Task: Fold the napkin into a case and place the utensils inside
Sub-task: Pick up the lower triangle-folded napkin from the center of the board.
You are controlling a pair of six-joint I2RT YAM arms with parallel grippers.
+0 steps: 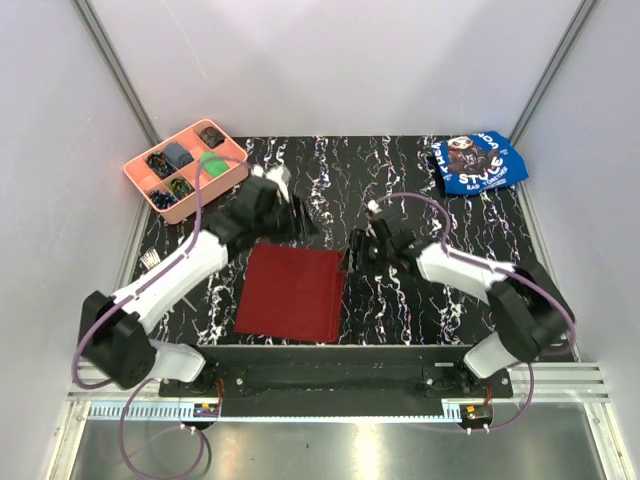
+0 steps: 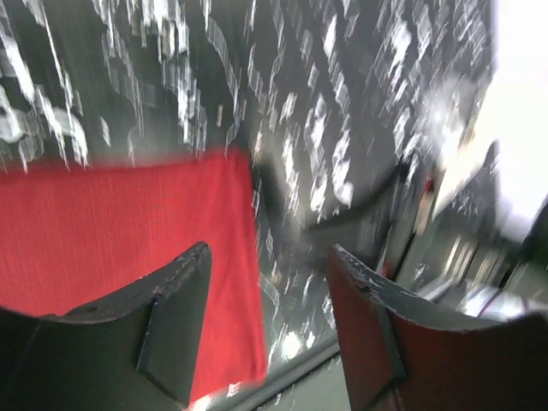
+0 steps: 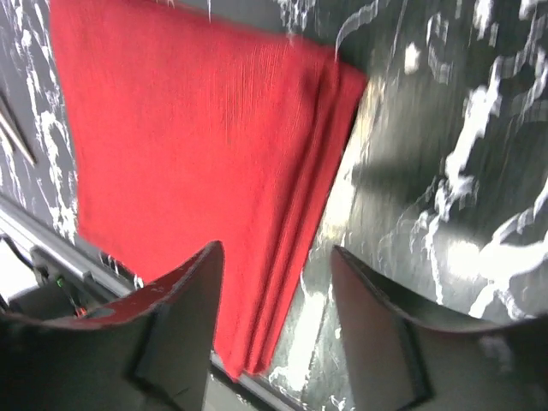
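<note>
1. Left gripper [image 1: 295, 218] hung just past the napkin's [image 1: 290, 292] far edge. In its wrist view its jaws stood apart [image 2: 270, 257] with nothing between them, and one corner of the red cloth [image 2: 111, 231] lay under one finger.
2. Right gripper [image 1: 358, 245] sat just beside the napkin's far right corner. It was likewise spread and empty [image 3: 276, 253], looking down on the right edge of the cloth [image 3: 188, 128].
3. That right edge showed several stacked layers, so the napkin was already folded at least once. It lay flat as a broad rectangle on the table [image 1: 400, 310], near the front and between the two arms.
4. A fork [image 1: 150, 261] lay at the far left of the table, well apart from the napkin and partly hidden by the left arm. I could not make out any other utensils clearly.
5. A pink tray [image 1: 185, 170] at the far left and a blue cloth [image 1: 478, 162] at the far right played no part.
6. Judging from this, folding was the step in hand, since the cloth was too wide to count as a case.
7. The next move probably called for pinching all layers of one long edge together and carrying them across. The stack would need to stay aligned and keep an open pocket.
</note>
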